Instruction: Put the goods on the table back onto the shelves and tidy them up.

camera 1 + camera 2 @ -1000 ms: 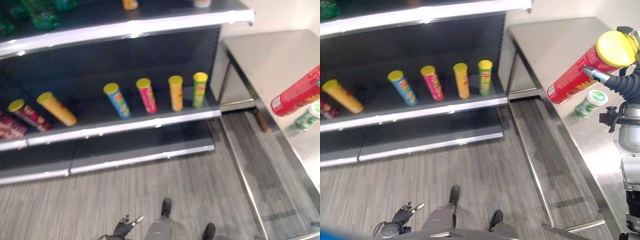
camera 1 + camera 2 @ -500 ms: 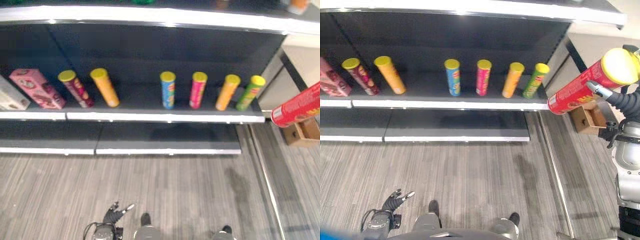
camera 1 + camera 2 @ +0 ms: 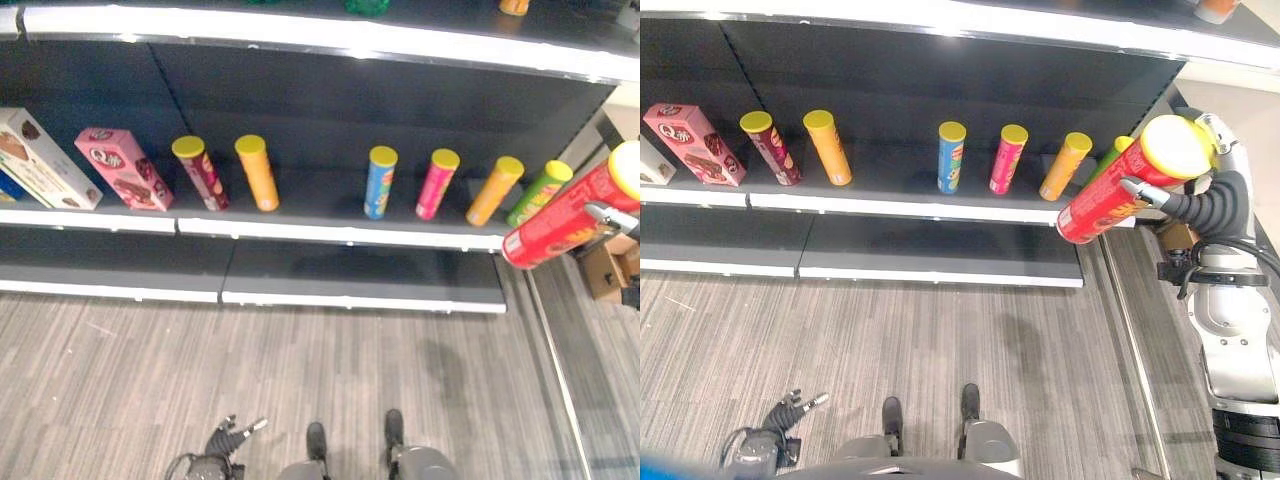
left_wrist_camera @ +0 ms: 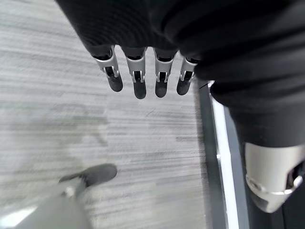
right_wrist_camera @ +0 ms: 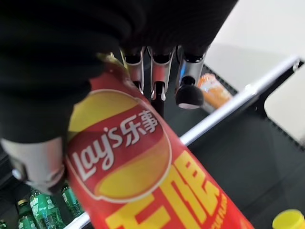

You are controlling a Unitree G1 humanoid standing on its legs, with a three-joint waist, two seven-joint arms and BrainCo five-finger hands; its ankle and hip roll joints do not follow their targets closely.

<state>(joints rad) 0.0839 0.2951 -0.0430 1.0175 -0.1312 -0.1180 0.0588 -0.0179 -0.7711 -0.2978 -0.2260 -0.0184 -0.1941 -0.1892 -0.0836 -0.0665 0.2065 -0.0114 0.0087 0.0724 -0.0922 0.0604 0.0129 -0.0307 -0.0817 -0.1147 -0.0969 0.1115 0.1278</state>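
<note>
Bright overhead light glared white off the shelf edge (image 3: 330, 236) and the upper shelf's front rim. The shelf recess lay dim. Close up, the red can (image 5: 143, 176) was soft and blurred.

Only print big enough to make out is on the red can (image 5: 143, 181) held in the right hand (image 3: 1195, 205). It has a round red-and-yellow logo with white script plus a few white characters, and big yellow characters under it. The row of cans (image 3: 381, 182) on the shelf (image 3: 330, 235) and the pink box (image 3: 122, 168) have labels too, but they're too small to read.
</note>
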